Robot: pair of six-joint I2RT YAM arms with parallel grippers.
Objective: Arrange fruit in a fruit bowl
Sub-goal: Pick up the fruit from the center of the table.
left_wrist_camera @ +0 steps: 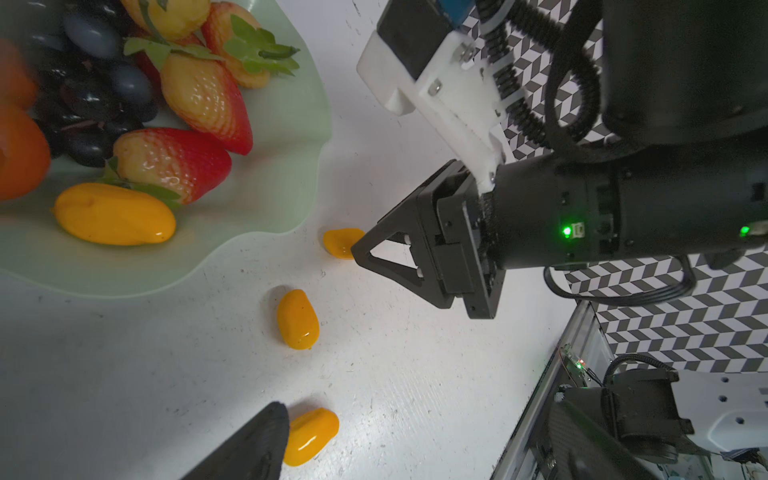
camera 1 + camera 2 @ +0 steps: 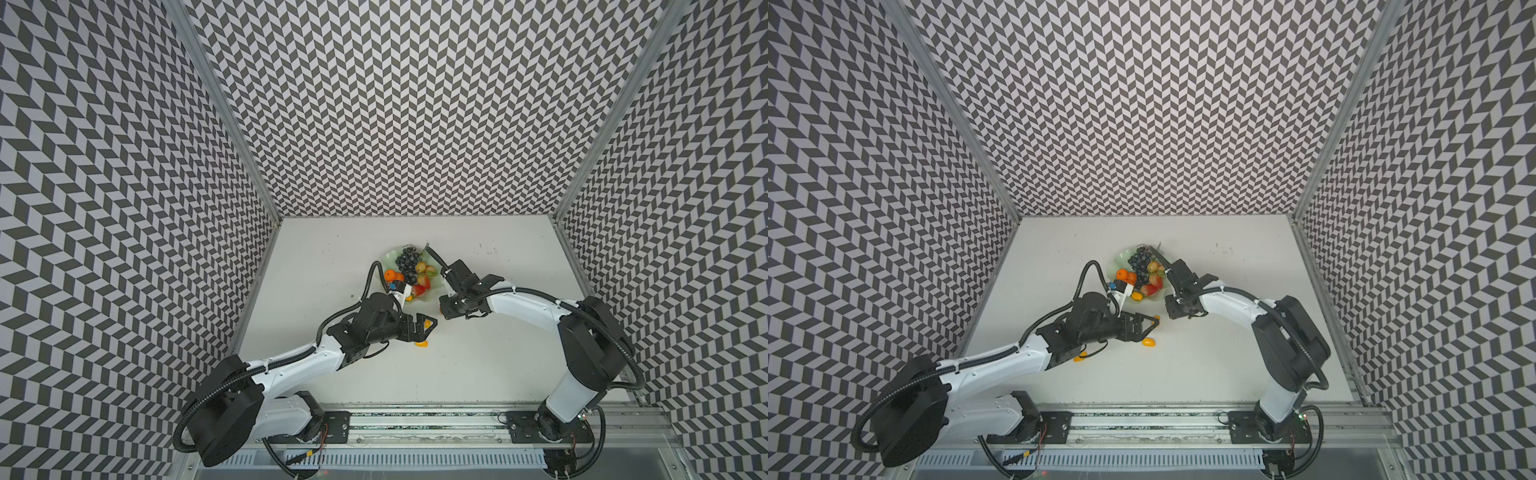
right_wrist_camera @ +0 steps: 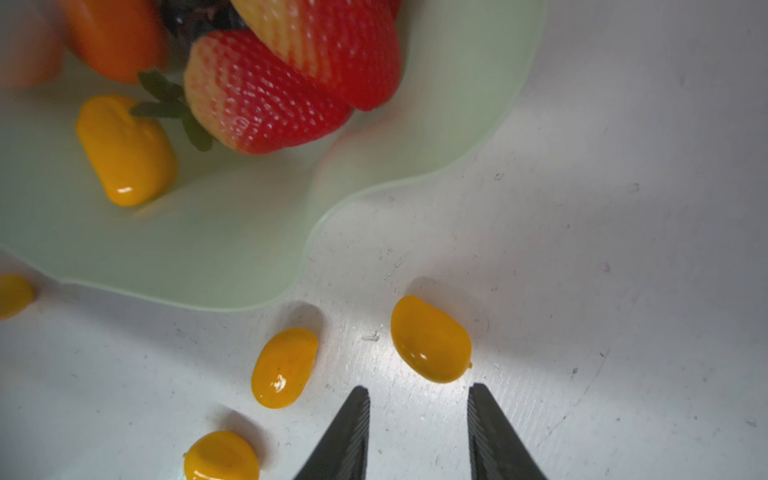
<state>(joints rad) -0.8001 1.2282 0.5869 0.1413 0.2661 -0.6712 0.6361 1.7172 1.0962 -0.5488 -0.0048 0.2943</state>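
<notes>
Already the fruit bowl (image 1: 270,187) holds most of what is in view. A dark grape bunch (image 2: 407,262) lies in the middle, with two tangerines (image 2: 1122,274) on the side away from the right jaws and strawberries (image 1: 170,162) on the side nearer them. One bowl kumquat (image 3: 124,149) lies alone on the pale green floor, close to the wavy rim that faces both jaws. A yellow fruit (image 1: 170,16) beyond the strawberries is cut off by the frame.

Four more kumquats lie outside on the white bench (image 3: 623,208). The front kumquat (image 3: 430,338) is just ahead of the right jaws' fingertips (image 3: 357,415), nearer one tip than the other. Those jaws stand spread with only bare bench between them, low over the surface and just short of the rim. The middle kumquat (image 3: 284,365) lies off to one side, between the other finger and the rim. The rear kumquat (image 3: 220,457) lies farther out on the same side. In the left wrist view it shows just beside one ribbed finger (image 1: 249,449) of the left jaws. The edge kumquat (image 3: 12,295) is farthest out, near the rim and half cut by the frame.

The left jaws are spread wide and grip nothing; their other finger shows only as a dark ribbed shape. In both top views the two pairs of jaws point toward each other, tips near, with the bowl just beside both.
</notes>
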